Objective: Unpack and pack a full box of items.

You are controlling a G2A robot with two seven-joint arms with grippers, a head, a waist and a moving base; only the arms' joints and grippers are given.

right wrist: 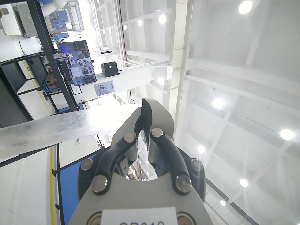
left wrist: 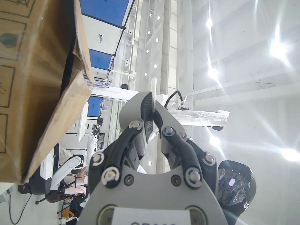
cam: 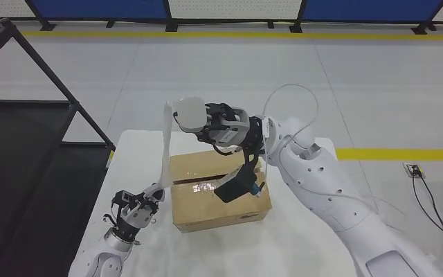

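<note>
A brown cardboard box (cam: 220, 190) sits at the middle of a white table (cam: 208, 253). Its top flaps lie flat and meet along a centre seam, so it is still closed.

The left gripper (cam: 142, 204) sits low at about 9 o'clock from the box, just beside its side wall. In the left wrist view this gripper (left wrist: 153, 108) has its fingers pressed together on the lower end of a long, thin white strip (cam: 166, 149).

From there the strip rises steeply past the box's 10 o'clock corner and bends over to the right gripper (cam: 185, 114). That gripper hangs in the air at about 11 o'clock from the box, above its far edge. In the right wrist view this gripper (right wrist: 145, 118) is also closed tight, with a thin clear film nipped between its pads. The strip (right wrist: 46, 129) runs off to one side of it.

The strip looks like sealing tape or a liner pulled off the box, though I cannot be sure.

Judging by this, the task is at its very start. The seal appears to be coming away. No flap is raised yet, no contents lie on the table, and all of the unpacking and repacking is still to do.
</note>
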